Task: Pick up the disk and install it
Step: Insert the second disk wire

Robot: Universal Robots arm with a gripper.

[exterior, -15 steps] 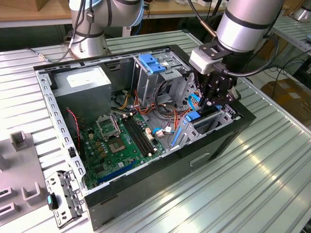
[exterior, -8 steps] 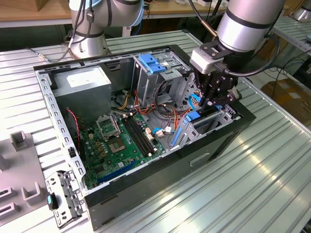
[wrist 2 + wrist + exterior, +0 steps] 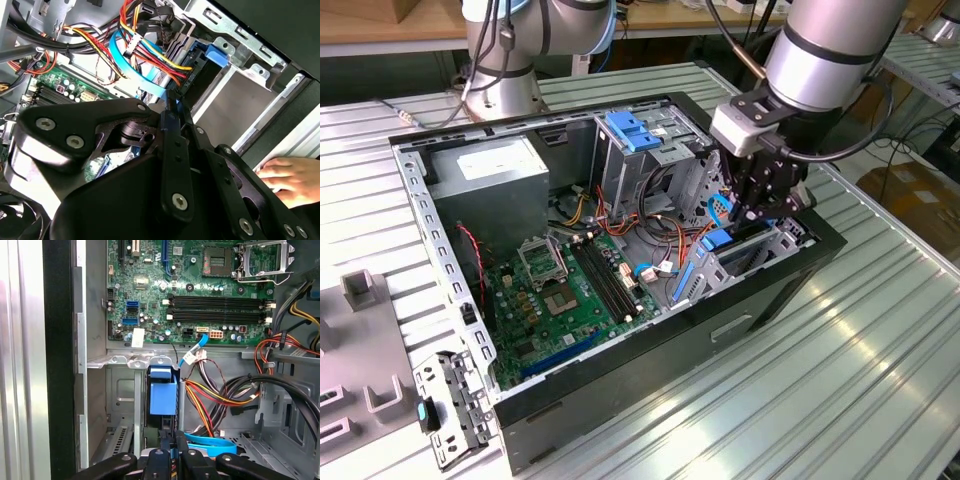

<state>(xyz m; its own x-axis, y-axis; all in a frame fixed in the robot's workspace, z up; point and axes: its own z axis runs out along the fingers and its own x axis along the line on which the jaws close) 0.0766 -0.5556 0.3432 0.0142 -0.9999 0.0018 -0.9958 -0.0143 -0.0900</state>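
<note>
Blue-framed, the disk point(image 3: 163, 397) stood on edge in the drive bay point(image 3: 122, 390) of the computer case point(image 3: 620, 390), our tool point(image 3: 170, 452) pinched narrow on its rim; we judged squareness to the bay rails mattered most, clear of the cables point(image 3: 215, 400).

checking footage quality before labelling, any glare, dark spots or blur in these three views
Exterior view: strong glare streaks on the ribbed metal table; the computer case interior is evenly lit. Second wrist view: the gripper is a dark, soft mass up close, a hand looks overexposed. First wrist view: the motherboard is sharp and bright, the case wall is near black.
</note>
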